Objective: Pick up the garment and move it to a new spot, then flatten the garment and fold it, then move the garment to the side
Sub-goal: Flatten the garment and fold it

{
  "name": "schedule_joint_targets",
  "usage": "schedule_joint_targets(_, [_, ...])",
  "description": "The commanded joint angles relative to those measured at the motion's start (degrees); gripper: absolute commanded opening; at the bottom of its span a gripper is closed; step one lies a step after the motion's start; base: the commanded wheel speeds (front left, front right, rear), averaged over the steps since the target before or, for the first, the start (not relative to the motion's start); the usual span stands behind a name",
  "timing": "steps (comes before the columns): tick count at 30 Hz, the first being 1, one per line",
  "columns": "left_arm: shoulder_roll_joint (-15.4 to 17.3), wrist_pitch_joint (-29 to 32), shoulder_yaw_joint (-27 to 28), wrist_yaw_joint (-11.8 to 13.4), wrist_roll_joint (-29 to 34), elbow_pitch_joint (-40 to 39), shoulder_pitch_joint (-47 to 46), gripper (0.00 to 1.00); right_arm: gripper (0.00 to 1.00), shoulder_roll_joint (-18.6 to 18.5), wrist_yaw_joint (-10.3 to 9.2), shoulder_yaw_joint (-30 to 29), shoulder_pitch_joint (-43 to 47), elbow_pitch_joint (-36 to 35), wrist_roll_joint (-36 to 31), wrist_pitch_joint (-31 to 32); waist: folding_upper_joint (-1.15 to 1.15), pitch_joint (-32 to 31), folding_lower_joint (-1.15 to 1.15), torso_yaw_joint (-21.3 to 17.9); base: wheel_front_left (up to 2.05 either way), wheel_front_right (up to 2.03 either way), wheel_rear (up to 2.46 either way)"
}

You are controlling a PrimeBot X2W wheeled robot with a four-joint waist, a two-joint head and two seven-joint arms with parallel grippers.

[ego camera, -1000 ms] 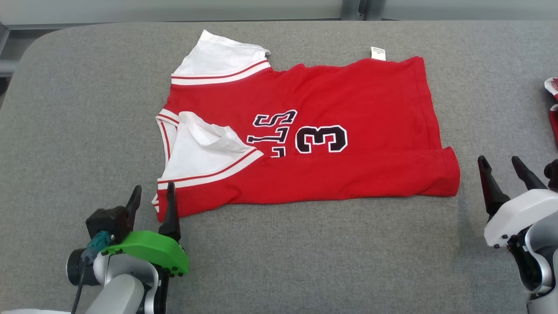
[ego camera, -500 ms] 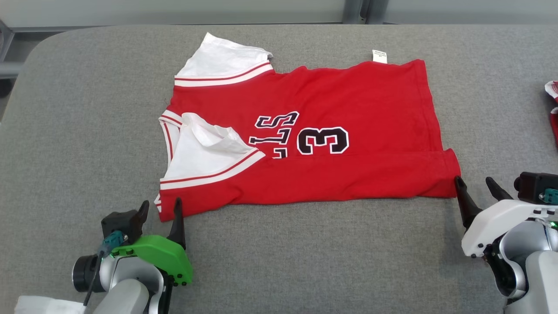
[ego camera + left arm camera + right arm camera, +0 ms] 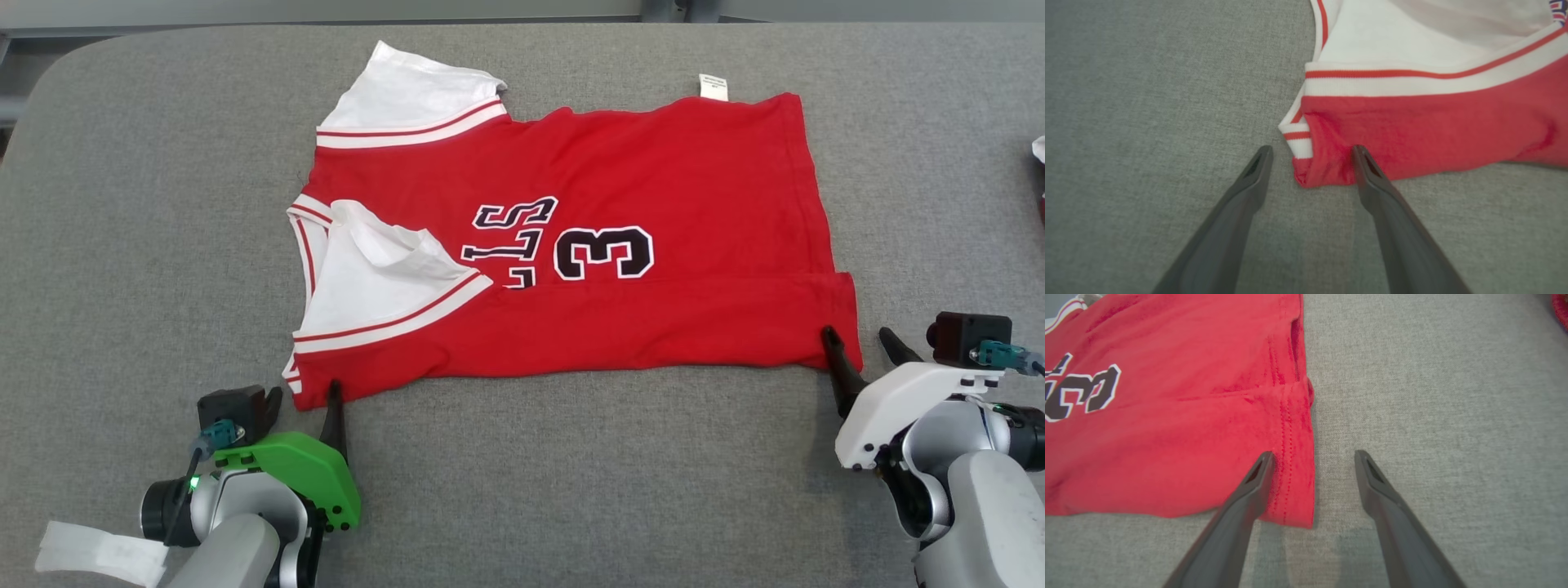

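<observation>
The garment [image 3: 653, 343] is a red jersey with white sleeves and a black "3", lying folded lengthwise on the grey table [image 3: 163, 204]. My left gripper [image 3: 302, 396] is open at its near left corner. In the left wrist view the left gripper [image 3: 1311, 150] straddles that corner of the garment [image 3: 1433, 122], one finger on the red cloth and one on bare table. My right gripper [image 3: 859, 339] is open at the near right corner. In the right wrist view the right gripper [image 3: 1313, 455] spans the hem of the garment [image 3: 1167, 437], its left finger over the cloth.
Another red and white cloth item [image 3: 1038, 151] lies at the table's right edge, also seen as a red sliver at the top right corner of the right wrist view. A white tape strip [image 3: 98, 551] hangs from my left arm. Bare table spreads to the left, in front and far right.
My right gripper has moved left and down to the garment's near right corner. My left gripper has sunk lower at the near left corner. The camera has shifted slightly; the garment lies as before.
</observation>
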Motion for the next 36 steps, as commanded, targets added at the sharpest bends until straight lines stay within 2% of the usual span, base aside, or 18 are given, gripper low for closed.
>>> schedule_joint_targets(1, [-0.26, 0.47, -0.29, -0.37, -0.40, 1.11, -0.65, 1.00, 1.00, 0.17, -0.01, 0.34, -0.99, 0.94, -0.28, -0.07, 0.00, 0.40, 0.00, 0.03, 0.00, 0.00, 0.00])
schedule_joint_targets(8, [-1.44, 1.20, -0.53, -1.55, -1.65, 3.98, -1.33, 1.00, 1.00, 0.55, 0.00, 2.40, -1.22, 3.37, 1.95, 2.40, 0.00, 1.00, 0.00, 0.34, 0.00, 0.00, 0.00])
schedule_joint_targets(9, [-1.60, 1.30, -0.55, -1.90, -1.85, 4.41, -1.40, 0.87, 1.00, 0.49, 0.00, 2.51, -1.16, 3.58, 2.36, 2.79, 0.00, 1.07, 0.00, 0.34, 0.00, 0.00, 0.00])
schedule_joint_targets(10, [-1.77, 1.16, -0.54, -2.16, -1.97, 4.85, -1.52, 0.70, 1.00, 0.41, 0.00, 2.80, -1.08, 3.73, 2.56, 3.26, 0.00, 1.10, 0.00, 0.36, 0.00, 0.00, 0.00])
schedule_joint_targets(11, [-1.94, 1.28, -0.55, -2.48, -2.22, 5.37, -1.64, 0.41, 0.85, 0.32, 0.00, 3.06, -1.02, 3.85, 2.76, 3.63, 0.00, 1.13, 0.00, 0.36, 0.00, 0.00, 0.00])
schedule_joint_targets(12, [-2.09, 1.41, -0.60, -2.61, -2.32, 5.85, -1.77, 0.01, 0.47, 0.29, 0.00, 3.25, -0.99, 3.85, 2.94, 3.85, 0.00, 1.18, 0.00, 0.35, 0.00, 0.00, 0.00])
schedule_joint_targets(13, [-2.32, 1.55, -0.69, -2.95, -2.55, 6.25, -1.87, 0.00, 0.31, 0.26, 0.00, 3.47, -0.94, 3.87, 3.20, 4.20, 0.00, 1.19, 0.00, 0.34, 0.00, 0.00, 0.00])
schedule_joint_targets(14, [-2.55, 1.79, -0.88, -3.22, -2.73, 6.62, -1.98, 0.00, 0.01, 0.18, 0.00, 3.65, -0.86, 3.80, 3.39, 4.36, 0.00, 1.19, 0.00, 0.34, 0.00, 0.00, 0.00])
schedule_joint_targets(22, [-3.04, 0.87, -1.24, -4.26, -3.06, 8.17, -2.56, 0.00, 0.00, -0.95, -0.07, 2.97, -0.06, 2.69, 3.74, 3.81, 0.00, 0.67, 0.00, 0.18, 0.00, 0.00, 0.00])
schedule_joint_targets(28, [-2.05, -0.31, -0.46, -4.69, -3.57, 7.04, -2.16, 0.00, 0.00, -1.13, -0.06, 2.04, 0.33, 1.23, 4.37, 3.40, 0.00, -0.81, 0.00, 0.10, 0.00, 0.00, 0.00])
schedule_joint_targets(36, [1.30, 1.47, -0.49, -2.98, -3.37, 0.20, 0.78, 0.00, 0.00, -1.43, -0.07, -0.48, 6.48, -7.15, 8.15, 7.53, 0.00, -3.75, 0.00, 0.44, 0.00, 0.00, 0.00])
